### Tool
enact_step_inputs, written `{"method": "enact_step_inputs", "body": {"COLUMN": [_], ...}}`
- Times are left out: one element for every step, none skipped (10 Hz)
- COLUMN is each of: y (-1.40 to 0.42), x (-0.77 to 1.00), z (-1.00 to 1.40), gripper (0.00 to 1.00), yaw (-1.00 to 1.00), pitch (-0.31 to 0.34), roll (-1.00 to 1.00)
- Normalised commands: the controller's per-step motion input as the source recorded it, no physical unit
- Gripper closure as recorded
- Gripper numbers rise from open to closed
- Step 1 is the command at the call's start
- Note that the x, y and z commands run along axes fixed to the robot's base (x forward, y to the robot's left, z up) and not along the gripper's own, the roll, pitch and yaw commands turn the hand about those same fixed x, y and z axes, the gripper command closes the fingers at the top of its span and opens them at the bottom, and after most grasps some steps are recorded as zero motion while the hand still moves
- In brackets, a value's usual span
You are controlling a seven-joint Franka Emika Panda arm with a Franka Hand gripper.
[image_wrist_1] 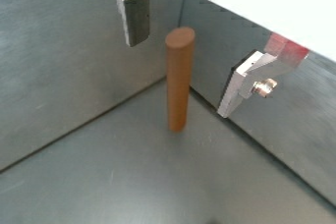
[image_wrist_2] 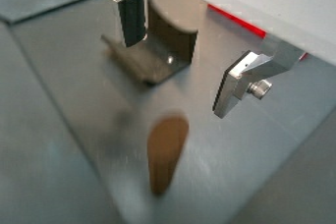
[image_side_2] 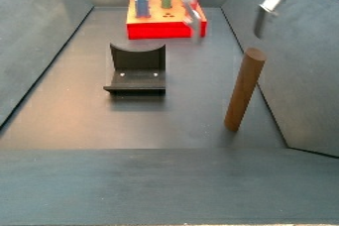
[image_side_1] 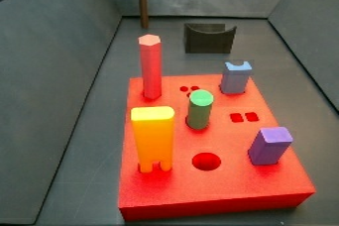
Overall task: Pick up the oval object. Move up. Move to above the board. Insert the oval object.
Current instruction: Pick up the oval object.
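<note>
The oval object point(image_wrist_1: 178, 81) is a tall brown peg standing upright on the grey floor near the wall. It also shows in both side views point(image_side_1: 142, 0) point(image_side_2: 241, 91) and blurred in a wrist view point(image_wrist_2: 164, 154). My gripper point(image_wrist_1: 192, 51) is open and empty, with one silver finger point(image_wrist_1: 134, 17) on each side of the peg's top, not touching it. In a side view the gripper point(image_side_2: 264, 14) hangs just above the peg. The red board point(image_side_1: 219, 175) carries several coloured pegs and has open holes; it lies far from the gripper point(image_side_2: 162, 19).
The dark fixture point(image_side_2: 135, 69) stands on the floor between the peg and the board; it also shows in a wrist view point(image_wrist_2: 157, 51) and a side view point(image_side_1: 208, 38). Grey walls point(image_side_2: 311, 61) enclose the floor, close beside the peg.
</note>
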Motion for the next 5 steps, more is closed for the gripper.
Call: {"method": "enact_step_inputs", "body": {"y": [0.21,0.26,0.29,0.39,0.38], "x": [-0.60,-0.62,-0.19,-0.07,0.00], "z": [-0.18,-0.23,-0.24,-0.27,-0.33], "gripper": [0.00,0.00,0.00,0.00,0.00], "yaw": [0.10,0.10,0.28,0.27,0.25], "pitch": [-0.130,-0.126,-0.063,-0.026,-0.001], "roll": [-0.03,-0.02,-0.01,-0.05,-0.06]}}
